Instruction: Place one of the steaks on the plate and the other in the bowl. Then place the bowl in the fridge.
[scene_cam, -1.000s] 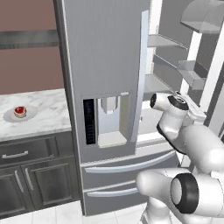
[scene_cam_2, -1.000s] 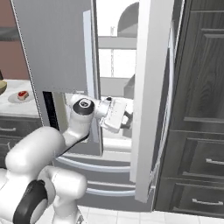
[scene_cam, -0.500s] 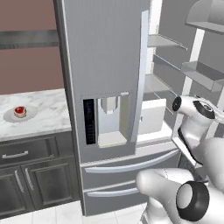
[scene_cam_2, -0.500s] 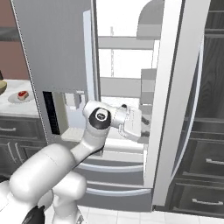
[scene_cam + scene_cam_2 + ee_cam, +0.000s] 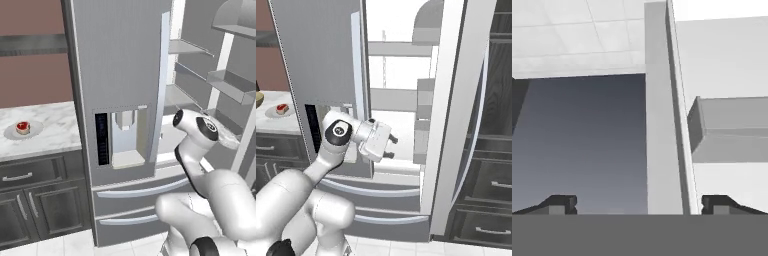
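The grey fridge (image 5: 120, 60) has its left door shut and its right door (image 5: 456, 100) swung wide, showing white shelves inside. My gripper (image 5: 392, 148) hangs in front of the open compartment at lower-shelf height, open, with nothing between its fingers. In the hand view the gripper (image 5: 641, 205) has its fingertips (image 5: 559, 204) far apart, and the open door's edge (image 5: 662, 125) stands beyond them. On the counter to the left, one red steak (image 5: 22, 127) lies on the light-grey plate (image 5: 11, 134). A sliver of the tan bowl (image 5: 258, 99) shows at the picture's left edge.
A marble counter (image 5: 50, 135) over dark drawers and cabinets (image 5: 30, 200) runs left of the fridge. Tall dark cabinets (image 5: 496, 150) stand right of the open door. Door bins (image 5: 230, 82) jut from the open door's inner side. The fridge's bottom drawers (image 5: 130, 200) are shut.
The fridge's right door has swung wider open. My gripper has opened and let go of it, and the arm has shifted slightly left in front of the open compartment.
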{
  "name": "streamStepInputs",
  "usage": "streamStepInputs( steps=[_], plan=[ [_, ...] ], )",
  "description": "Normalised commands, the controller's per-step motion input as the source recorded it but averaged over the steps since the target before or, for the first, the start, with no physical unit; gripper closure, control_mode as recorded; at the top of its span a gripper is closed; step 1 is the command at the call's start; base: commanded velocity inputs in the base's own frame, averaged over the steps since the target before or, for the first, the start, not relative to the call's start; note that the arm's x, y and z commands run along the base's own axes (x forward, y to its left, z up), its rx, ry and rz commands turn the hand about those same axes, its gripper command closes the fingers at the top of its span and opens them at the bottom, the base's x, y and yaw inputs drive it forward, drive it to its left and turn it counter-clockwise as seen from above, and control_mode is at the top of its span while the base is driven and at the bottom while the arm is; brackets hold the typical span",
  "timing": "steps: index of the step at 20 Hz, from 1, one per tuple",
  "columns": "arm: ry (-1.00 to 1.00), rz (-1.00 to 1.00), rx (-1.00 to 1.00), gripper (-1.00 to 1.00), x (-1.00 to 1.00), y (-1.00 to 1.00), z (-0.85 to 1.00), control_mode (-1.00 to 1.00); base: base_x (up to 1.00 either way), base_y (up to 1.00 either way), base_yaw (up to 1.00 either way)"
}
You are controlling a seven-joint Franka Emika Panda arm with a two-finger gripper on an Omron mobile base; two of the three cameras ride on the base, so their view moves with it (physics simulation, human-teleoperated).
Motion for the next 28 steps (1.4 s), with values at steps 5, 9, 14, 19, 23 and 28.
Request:
streamStepInputs(
  steps=[5,9,14,19,23,28],
  plan=[
    [-0.34,-0.5,0.57,-1.0,0.34,0.44,-0.14,-1.0,0.0,0.0,0.0],
    [-0.36,-0.67,0.38,-1.0,0.65,0.26,-0.26,-1.0,0.0,0.0,0.0],
    [-0.36,-0.68,0.34,-1.0,0.66,0.27,-0.25,-1.0,0.0,0.0,0.0],
    [-0.31,-0.64,0.18,-1.0,0.52,0.59,-0.38,-1.0,0.0,0.0,0.0],
    [-0.38,-0.6,0.11,-1.0,0.41,0.75,-0.05,-1.0,0.0,0.0,0.0],
    [-0.55,-0.58,0.08,-1.0,0.36,0.8,0.0,-1.0,0.0,0.0,0.0]
  ],
)
